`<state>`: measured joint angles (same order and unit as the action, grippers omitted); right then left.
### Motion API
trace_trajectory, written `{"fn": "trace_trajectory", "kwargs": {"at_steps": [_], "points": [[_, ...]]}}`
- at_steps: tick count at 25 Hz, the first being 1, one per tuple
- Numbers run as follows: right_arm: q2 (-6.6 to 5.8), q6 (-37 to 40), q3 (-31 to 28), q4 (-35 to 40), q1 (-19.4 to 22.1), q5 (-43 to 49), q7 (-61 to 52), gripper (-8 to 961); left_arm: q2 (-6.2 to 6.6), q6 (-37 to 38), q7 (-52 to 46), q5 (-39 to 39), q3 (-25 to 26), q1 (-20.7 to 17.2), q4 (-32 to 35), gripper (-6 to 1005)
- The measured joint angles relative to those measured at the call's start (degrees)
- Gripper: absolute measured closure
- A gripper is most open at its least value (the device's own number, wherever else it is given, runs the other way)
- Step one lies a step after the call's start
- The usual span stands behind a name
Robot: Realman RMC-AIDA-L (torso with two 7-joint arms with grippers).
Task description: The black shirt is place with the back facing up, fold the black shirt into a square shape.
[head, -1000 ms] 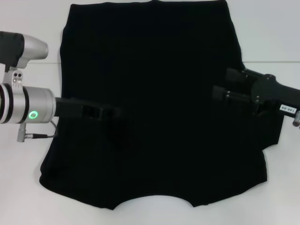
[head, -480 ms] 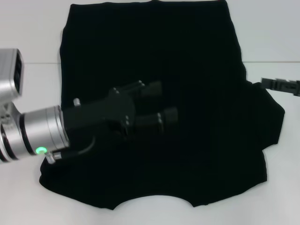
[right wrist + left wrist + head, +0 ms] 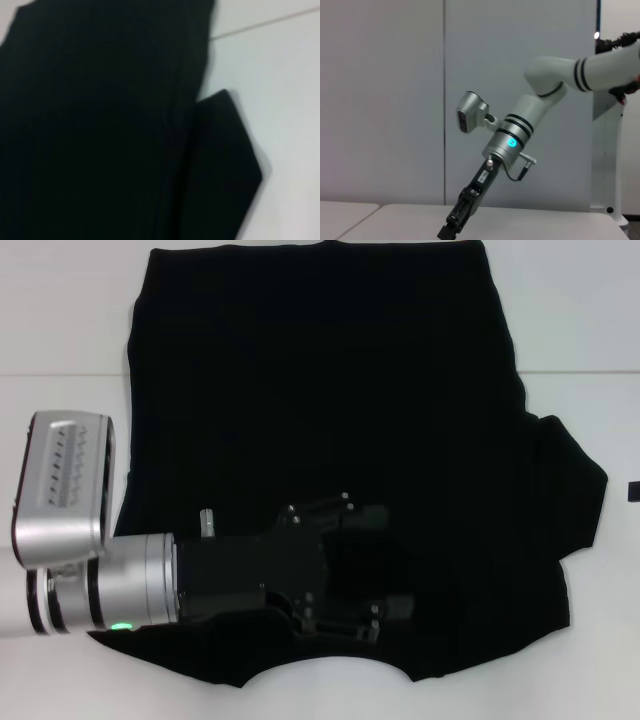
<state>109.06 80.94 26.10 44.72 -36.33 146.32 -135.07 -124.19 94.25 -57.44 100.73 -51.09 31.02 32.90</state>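
Left gripper [image 3: 385,565] rises from mid-shirt toward the tabletop's near edge, now over the black shirt [image 3: 330,400] just above the collar notch. Its jaws are spread wide, holding nothing. Right gripper [image 3: 451,227] pulls back off the shirt toward the right edge; only a sliver shows at the head view's right border, and the left wrist view shows it angled down over the tabletop [image 3: 590,330], jaw state can't tell. Shirt lies flat, spread across the tabletop's centre, hem at the far edge, collar near; right sleeve [image 3: 220,165] sticks out toward the right edge.
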Motion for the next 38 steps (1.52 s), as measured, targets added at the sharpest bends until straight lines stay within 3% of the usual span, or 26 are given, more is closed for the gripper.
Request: {"fn": "trace_trajectory", "kwargs": {"at_steps": [14, 24, 33, 38], "points": [[0.61, -10.89, 4.44, -10.83, -5.57, 2.47, -1.43, 151, 0.07, -1.35, 2.24, 3.65, -1.59, 0.58, -0.24, 70], [0.74, -13.31, 5.15, -13.46, -5.99, 2.45, -1.17, 155, 0.14, -2.54, 2.12, 3.87, -1.59, 0.78, -0.11, 74], [1.64, -15.17, 5.19, -13.70, -6.26, 2.43, -1.26, 159, 0.26, -3.14, 1.48, 3.87, -1.24, 0.98, -0.11, 77], [2.44, -16.90, 6.75, -13.74, -6.42, 2.46, -1.38, 376, 0.27, -3.21, 0.77, 3.86, -0.92, 0.98, -0.11, 79]]}}
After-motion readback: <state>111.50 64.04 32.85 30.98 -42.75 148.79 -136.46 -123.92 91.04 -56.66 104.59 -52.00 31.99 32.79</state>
